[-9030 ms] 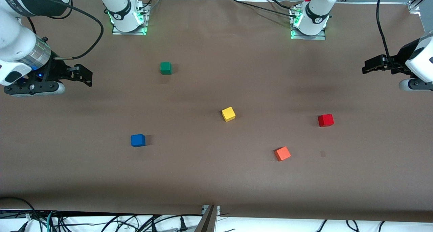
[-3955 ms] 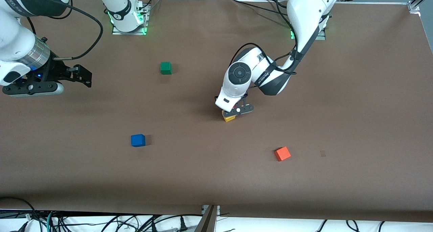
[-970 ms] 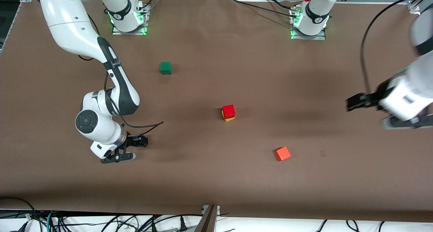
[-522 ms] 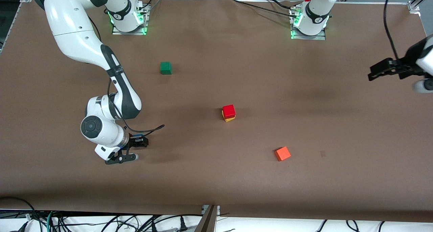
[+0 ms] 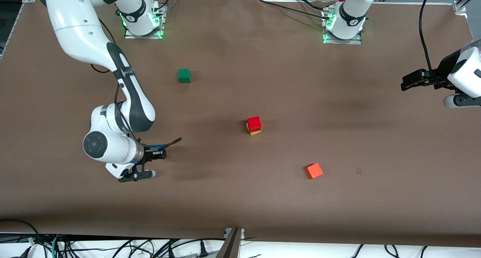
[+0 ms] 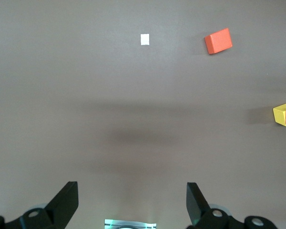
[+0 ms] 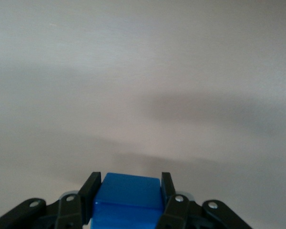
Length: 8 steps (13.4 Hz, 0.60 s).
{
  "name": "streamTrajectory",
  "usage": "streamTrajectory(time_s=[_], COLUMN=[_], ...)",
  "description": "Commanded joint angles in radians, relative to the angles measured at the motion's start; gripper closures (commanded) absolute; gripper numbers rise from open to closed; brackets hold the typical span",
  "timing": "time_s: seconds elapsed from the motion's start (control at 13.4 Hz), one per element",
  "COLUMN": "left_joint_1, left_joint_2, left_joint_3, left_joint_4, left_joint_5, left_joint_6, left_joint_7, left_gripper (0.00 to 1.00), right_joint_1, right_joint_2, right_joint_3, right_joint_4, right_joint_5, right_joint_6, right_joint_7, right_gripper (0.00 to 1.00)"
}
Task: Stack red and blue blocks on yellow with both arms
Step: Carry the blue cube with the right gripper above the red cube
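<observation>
- Front view shows the red block (image 5: pixel 254 123) sitting on the yellow block (image 5: pixel 254 130) at the centre of the frame, so half the stack is built and only blue is missing.
- Right gripper (image 5: pixel 150 161) is low at the lower left of the frame, over the spot where the blue block lay; that view hides the block under the wrist.
- Right wrist view settles it: the blue block (image 7: pixel 128 199) sits at the bottom centre, pinched between the two black fingers (image 7: pixel 92 189), one on each side face, which leaves its underside free for setting down flat.
- Left gripper (image 5: pixel 407 82) waits at the right edge of the frame, over bare counter (image 5: pixel 240 201), fingers spread and empty, clear of the stack.
- Green cube (image 5: pixel 184 75) in the upper middle and orange cube (image 5: pixel 313 171) at the lower right lie well apart from the stack and play no part.
- Likely next: lift the blue block and carry it over the red.
</observation>
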Motion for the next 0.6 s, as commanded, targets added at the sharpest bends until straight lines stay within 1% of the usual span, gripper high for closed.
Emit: streamTrajectory(time_s=[0.0,0.22,0.3,0.45,0.52], left_joint_1=[0.005,0.006,0.008,0.009,0.008], left_joint_2=[-0.001,0.000,0.000,0.002,0.002], left_joint_3=[0.002,0.002,0.002,0.002,0.002], left_joint_4=[-0.002,0.000,0.000,-0.002,-0.002], left_joint_5=[-0.015,-0.016,-0.017,-0.017,-0.017], left_joint_6=[0.009,0.010,0.010,0.009,0.010], left_joint_7=[0.017,0.017,0.017,0.017,0.015], left_gripper=[0.00,0.00,0.00,0.00,0.00], right_joint_1=[0.059,0.195,0.275,0.360,0.389], right_joint_2=[-0.031,-0.041,-0.041,-0.031,-0.028], right_joint_3=[0.005,0.003,-0.010,-0.007,-0.006], right_joint_4=[0.039,0.052,0.062,0.140,0.147], right_joint_5=[0.017,0.006,0.002,0.001,0.003], right_joint_6=[-0.080,-0.097,-0.093,-0.084,-0.062], right_joint_7=[0.112,0.303,0.398,0.559,0.595], right_gripper=[0.58,0.57,0.57,0.57,0.58])
